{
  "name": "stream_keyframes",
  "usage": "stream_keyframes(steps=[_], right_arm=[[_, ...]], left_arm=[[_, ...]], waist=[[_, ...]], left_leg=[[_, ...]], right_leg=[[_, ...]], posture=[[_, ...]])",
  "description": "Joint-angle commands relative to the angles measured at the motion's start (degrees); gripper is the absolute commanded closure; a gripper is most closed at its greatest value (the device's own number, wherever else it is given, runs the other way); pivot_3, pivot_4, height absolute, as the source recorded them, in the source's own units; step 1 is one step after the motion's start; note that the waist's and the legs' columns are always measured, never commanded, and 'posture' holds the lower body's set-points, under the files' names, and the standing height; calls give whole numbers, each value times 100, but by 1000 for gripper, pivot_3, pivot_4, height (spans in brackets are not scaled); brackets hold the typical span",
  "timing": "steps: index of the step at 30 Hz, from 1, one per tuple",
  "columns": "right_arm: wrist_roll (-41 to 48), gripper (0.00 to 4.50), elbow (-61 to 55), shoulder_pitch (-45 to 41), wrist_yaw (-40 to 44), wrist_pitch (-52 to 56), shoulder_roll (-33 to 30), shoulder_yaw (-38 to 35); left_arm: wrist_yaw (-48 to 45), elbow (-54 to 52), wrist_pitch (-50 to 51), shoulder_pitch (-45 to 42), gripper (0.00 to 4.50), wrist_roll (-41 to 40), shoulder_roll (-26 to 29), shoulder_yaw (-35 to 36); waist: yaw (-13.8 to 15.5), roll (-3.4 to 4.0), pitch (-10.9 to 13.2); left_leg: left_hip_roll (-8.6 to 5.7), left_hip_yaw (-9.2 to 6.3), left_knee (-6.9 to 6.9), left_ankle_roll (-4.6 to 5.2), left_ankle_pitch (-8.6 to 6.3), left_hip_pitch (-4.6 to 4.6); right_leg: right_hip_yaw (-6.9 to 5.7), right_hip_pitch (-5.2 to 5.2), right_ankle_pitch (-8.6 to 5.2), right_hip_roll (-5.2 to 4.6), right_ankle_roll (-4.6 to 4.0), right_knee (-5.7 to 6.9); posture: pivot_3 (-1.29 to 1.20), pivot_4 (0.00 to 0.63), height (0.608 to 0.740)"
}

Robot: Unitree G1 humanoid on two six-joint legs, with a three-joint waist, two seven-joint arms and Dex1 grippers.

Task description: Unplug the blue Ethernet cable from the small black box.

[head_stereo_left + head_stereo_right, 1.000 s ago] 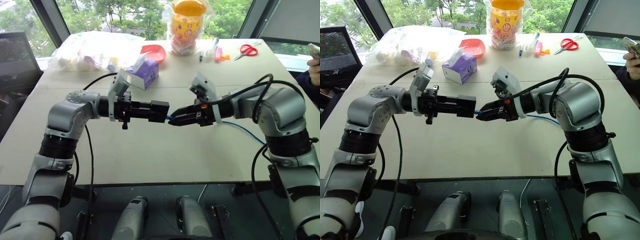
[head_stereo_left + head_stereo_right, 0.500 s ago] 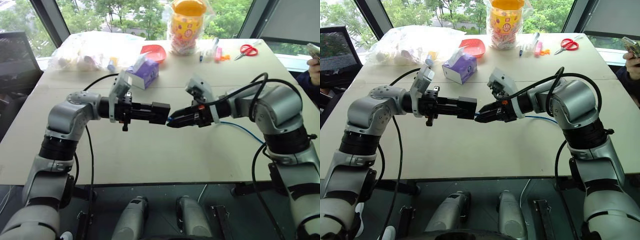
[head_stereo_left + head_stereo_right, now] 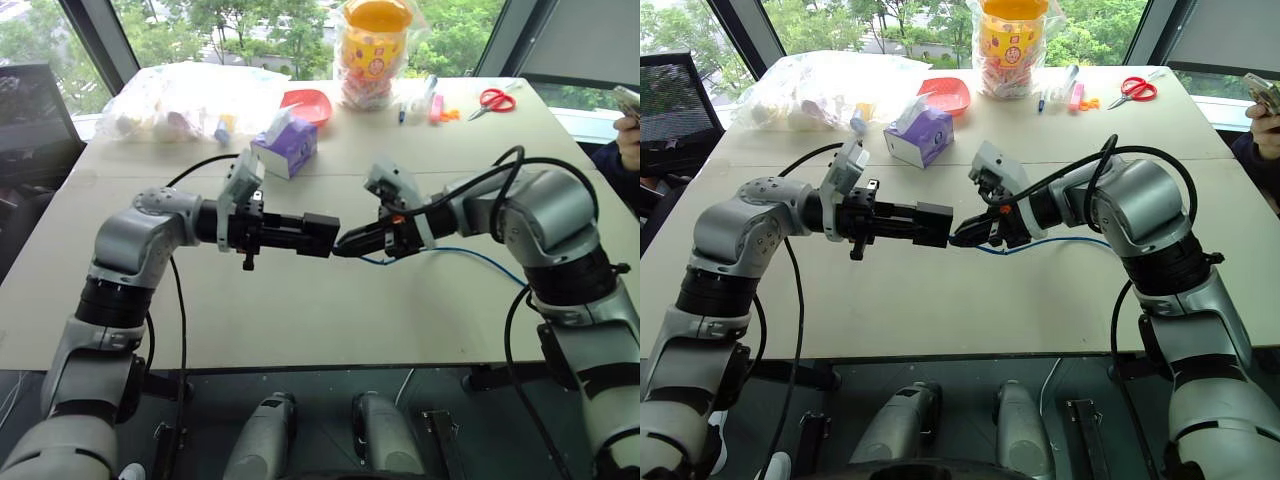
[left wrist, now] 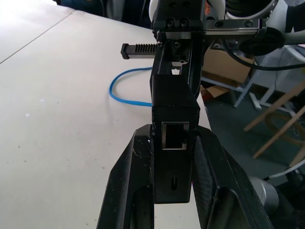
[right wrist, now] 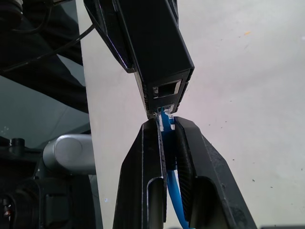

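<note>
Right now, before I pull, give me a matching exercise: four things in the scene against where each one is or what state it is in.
Things:
1. small black box
2. blue Ethernet cable
3. red scissors
4. purple tissue box

Places or states:
A. far right of the table
B. pinched in the right hand at the box's port
C. clamped in the left hand
D. standing behind the left arm

Pairs: 1-C, 2-B, 3-A, 4-D

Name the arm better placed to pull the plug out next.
Right. The right gripper is shut on the blue Ethernet cable at its plug, beside the small black box, which the left gripper holds steady.
</note>
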Motion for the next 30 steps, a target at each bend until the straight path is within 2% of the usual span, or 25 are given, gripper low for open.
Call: stream_keyframes(steps=[1, 6, 14, 17, 19, 22, 24, 25, 30], right_arm=[[-74, 4464, -55, -142, 93, -264, -101, 72], [-598, 4464, 247, 64, 414, -1022, -627, 456], [-982, 4464, 964, 190, 850, -1574, -1098, 492], [-1389, 4464, 1483, 280, 301, -2334, -866, 200], [-1786, 4464, 2193, 195, -775, -2799, -348, -83], [-2209, 4464, 2935, 69, -1886, -3098, 207, -403], [-2228, 3613, 3142, 45, -2343, -3030, 488, -698], [-2250, 3326, 3163, 55, -2480, -3038, 577, -789], [-2328, 811, 2874, 246, -3194, -2883, 861, -1203]], left_arm=[[-29, -291, -4, 14, 4043, -63, 62, 13], [-129, -282, 0, 40, 4043, -83, 217, 79], [-183, -330, -14, 185, 4043, -140, 500, 150], [-69, -250, -214, 248, 4043, 22, 500, 156], [305, -1, -896, 315, 4043, 504, 268, 42], [820, 345, -1715, 384, 4043, 1052, -133, -71], [1159, 598, -2083, 413, 4043, 1311, -450, -136], [1265, 680, -2149, 418, 4043, 1342, -578, -132], [1859, 1432, -2824, 349, 4043, 1698, -1244, -136]], waist=[[0, 0, 0], [0, 0, 0], [-18, -2, 1], [-20, -2, 1], [-23, -1, 0], [13, -1, 0], [42, -1, 0], [51, -1, 0], [31, 0, 0]], left_leg=[[0, 0, 0, 0, 0, 0], [0, 2, 0, 0, 0, 0], [-3, 5, 1, 0, 0, -2], [0, 6, 0, 0, 0, -2], [-1, 7, 1, 0, 0, -1], [-3, 11, 2, 0, 1, 7], [-6, 9, 2, 0, 1, 3], [-8, 6, 2, 0, 1, 0], [-16, 5, -1, 3, -1, -8]], right_leg=[[0, 0, 0, 0, 0, 0], [0, 0, -1, 0, 0, 0], [-2, -1, -9, -5, -13, -1], [-1, -2, -9, -3, -12, 0], [-1, -2, -8, -4, -13, 0], [3, 4, -6, -5, -16, 3], [5, 1, 1, -6, -5, 4], [4, -1, 4, -6, 0, 3], [4, -7, 6, -10, 4, 3]], posture=[[0, 150, 740], [0, 150, 740], [0, 150, 740], [0, 150, 740], [0, 150, 740], [0, 150, 740], [0, 150, 740], [0, 150, 740], [0, 150, 740]])
